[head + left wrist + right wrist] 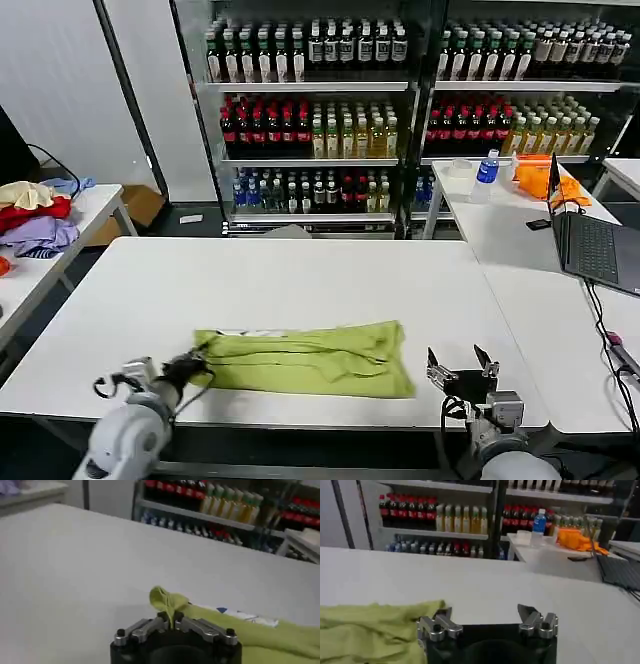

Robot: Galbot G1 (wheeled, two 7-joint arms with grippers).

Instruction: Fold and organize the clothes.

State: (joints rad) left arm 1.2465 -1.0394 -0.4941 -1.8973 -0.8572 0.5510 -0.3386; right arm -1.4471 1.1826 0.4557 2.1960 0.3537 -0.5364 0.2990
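Left pincer [198, 362] pinches T-shirt [310, 360] corner — right pincer [461, 368] agape beside.

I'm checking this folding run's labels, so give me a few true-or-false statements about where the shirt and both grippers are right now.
1. The left gripper is shut on an end of the lime yellow-green cotton T-shirt. True.
2. The right gripper holds the shirt's other end. False: its fingers are open and hold nothing, beside the shirt's right end.
3. The shirt lies spread out flat with both sleeves out. False: it is folded into a long band near the front edge of the white table.
4. A black laptop stands open on the neighbouring table to the robot's right. True.
5. The orange cloth lies on top of the shirt. False: it sits on the far table to the right.
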